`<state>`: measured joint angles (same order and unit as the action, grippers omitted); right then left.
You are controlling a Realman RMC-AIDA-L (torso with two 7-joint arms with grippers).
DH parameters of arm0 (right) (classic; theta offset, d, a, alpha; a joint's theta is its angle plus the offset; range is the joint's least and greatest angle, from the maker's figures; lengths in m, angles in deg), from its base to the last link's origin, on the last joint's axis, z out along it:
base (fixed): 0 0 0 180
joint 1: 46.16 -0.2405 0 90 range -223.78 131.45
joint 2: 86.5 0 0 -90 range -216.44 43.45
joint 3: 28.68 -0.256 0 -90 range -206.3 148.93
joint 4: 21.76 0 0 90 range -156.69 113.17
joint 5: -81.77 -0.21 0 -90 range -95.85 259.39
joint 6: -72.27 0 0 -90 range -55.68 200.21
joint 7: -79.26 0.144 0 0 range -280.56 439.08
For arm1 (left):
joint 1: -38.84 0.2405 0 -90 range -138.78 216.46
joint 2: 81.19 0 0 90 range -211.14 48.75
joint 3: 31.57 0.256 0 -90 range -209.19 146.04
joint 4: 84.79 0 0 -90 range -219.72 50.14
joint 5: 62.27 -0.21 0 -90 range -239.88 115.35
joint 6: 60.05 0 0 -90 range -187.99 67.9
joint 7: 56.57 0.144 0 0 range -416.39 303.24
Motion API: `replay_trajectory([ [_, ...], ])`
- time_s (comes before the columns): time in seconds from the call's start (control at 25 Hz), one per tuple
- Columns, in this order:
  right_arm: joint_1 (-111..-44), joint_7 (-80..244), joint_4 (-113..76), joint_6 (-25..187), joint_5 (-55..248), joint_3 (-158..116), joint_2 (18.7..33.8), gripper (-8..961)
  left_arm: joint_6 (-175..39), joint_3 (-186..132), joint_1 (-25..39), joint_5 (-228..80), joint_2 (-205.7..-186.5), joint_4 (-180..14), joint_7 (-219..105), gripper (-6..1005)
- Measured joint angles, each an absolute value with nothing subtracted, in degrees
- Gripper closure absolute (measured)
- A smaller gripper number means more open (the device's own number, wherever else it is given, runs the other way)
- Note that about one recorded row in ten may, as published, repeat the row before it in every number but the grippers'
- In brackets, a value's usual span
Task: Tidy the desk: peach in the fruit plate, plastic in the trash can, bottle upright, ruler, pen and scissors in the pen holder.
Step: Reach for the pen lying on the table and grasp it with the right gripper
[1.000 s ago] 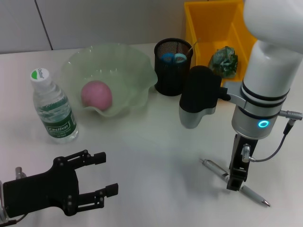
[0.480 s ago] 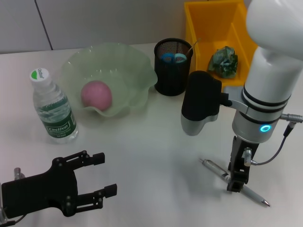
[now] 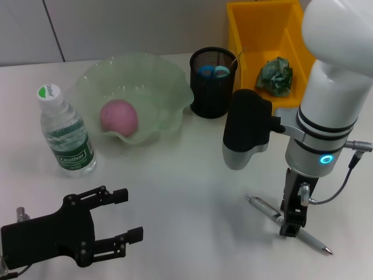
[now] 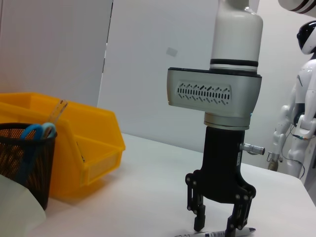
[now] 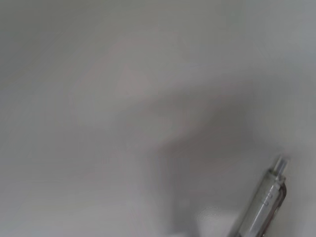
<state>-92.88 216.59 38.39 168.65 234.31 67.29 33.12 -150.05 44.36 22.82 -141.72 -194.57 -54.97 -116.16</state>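
A silver pen (image 3: pixel 289 226) lies on the white table at the front right. My right gripper (image 3: pixel 290 228) points straight down onto it, open, with its fingertips at the table on either side of the pen (image 4: pixel 217 233); the left wrist view shows this gripper (image 4: pixel 215 227) from the side. The right wrist view holds only the pen's end (image 5: pixel 266 200). The peach (image 3: pixel 119 116) rests in the green fruit plate (image 3: pixel 169 73). The bottle (image 3: pixel 64 131) stands upright at the left. The black pen holder (image 3: pixel 213 87) contains the scissors (image 3: pixel 213 71) and ruler (image 3: pixel 238 56). Green plastic (image 3: pixel 275 74) lies in the yellow trash can (image 3: pixel 250 29). My left gripper (image 3: pixel 128 224) hovers open at the front left.
The yellow bin (image 4: pixel 94 143) and the pen holder (image 4: pixel 24 158) stand side by side at the back, left of the right arm in the left wrist view. Bare table lies between the two grippers.
The right arm has stayed almost still over the pen; its fingertips stay down at the pen. The left gripper has barely moved.
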Motion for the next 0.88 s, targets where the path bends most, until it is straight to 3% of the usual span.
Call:
replay_trajectory([
  [0.88,-93.15,215.49,38.97,168.78,234.63,67.29,33.07,449,-150.01,43.65,22.58,-141.72,-194.31,-55.05,-116.16,205],
])
